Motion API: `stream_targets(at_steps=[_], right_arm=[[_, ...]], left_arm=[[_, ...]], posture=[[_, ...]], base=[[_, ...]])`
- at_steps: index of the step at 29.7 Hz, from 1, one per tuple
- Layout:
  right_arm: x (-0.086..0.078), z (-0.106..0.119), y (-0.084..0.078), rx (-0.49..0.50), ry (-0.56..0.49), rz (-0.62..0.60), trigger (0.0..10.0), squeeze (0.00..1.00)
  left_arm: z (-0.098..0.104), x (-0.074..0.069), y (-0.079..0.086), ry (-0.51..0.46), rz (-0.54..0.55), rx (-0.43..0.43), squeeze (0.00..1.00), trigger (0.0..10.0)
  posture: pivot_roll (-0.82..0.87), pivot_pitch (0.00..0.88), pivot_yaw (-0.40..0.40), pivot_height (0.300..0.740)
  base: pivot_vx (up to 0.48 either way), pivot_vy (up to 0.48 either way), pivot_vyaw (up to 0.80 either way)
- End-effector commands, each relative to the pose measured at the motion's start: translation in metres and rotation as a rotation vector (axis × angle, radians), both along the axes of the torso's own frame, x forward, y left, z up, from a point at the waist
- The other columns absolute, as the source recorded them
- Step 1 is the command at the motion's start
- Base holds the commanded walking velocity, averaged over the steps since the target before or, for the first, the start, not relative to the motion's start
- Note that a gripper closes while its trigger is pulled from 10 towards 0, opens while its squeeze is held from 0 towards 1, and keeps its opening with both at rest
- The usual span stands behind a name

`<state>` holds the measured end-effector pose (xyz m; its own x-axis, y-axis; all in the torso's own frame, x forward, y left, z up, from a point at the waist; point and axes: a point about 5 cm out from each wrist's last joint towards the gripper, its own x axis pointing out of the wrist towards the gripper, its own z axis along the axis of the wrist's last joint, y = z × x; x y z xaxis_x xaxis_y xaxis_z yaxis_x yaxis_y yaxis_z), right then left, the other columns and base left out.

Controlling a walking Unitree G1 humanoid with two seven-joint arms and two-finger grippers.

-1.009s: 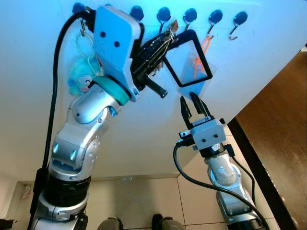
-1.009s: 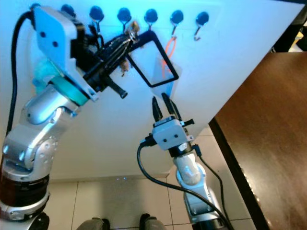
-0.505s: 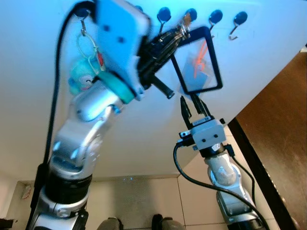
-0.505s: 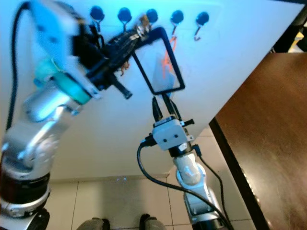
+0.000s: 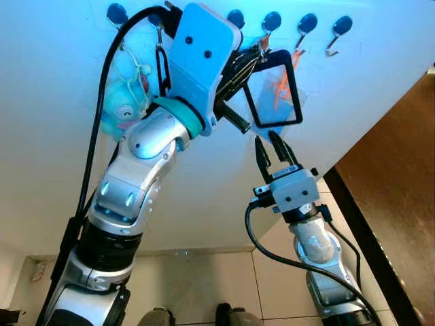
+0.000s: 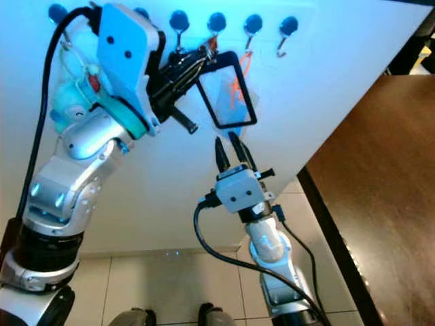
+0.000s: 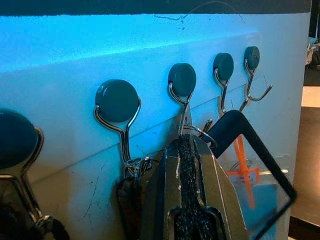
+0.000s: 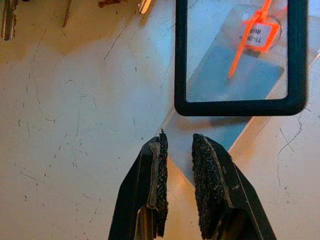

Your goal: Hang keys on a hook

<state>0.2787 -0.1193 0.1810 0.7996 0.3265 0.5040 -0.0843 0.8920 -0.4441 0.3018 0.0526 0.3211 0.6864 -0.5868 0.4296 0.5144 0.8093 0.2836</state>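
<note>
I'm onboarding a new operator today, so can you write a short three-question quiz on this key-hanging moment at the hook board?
1. True or false: the left gripper is raised to the row of hooks with the key ring and its black-framed tag in its fingers.
2. Which is the right gripper doing? A) holding the tag B) pointing up below the tag, fingers a little apart, holding nothing C) gripping a hook
3. Fill in: the end hook on the robot's right of the row is ____.

Key: 1 true; 2 B; 3 empty
</note>
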Motion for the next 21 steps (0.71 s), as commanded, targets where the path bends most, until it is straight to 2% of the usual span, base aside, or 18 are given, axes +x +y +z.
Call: stream_targets(at_steps=[1,5,9,21], right_arm=[[-0.002,-0.005,0.0,-0.011,0.014,-0.001,10.0,0.0],[-0.002,-0.005,0.0,-0.011,0.014,-0.002,10.0,0.0],[-0.001,-0.005,0.0,-0.012,0.013,-0.002,10.0,0.0],[-0.001,-0.005,0.0,-0.015,0.011,0.0,10.0,0.0]], left_arm=[[0.012,-0.002,0.0,-0.042,-0.002,-0.041,0.0,10.0],[0.014,-0.003,-0.001,-0.055,-0.006,-0.038,0.0,10.0],[-0.003,-0.002,-0.002,-0.041,-0.004,0.046,0.0,10.0],[-0.025,-0.009,0.008,0.013,-0.019,0.097,0.0,10.0]], posture=[[0.1,0.12,0.026,0.74],[0.1,0.12,0.026,0.74],[0.1,0.114,0.024,0.74],[0.1,0.103,0.018,0.74]], base=[[0.0,0.0,0.0],[0.0,0.0,0.0],[0.0,0.0,0.0],[0.0,0.0,0.0]])
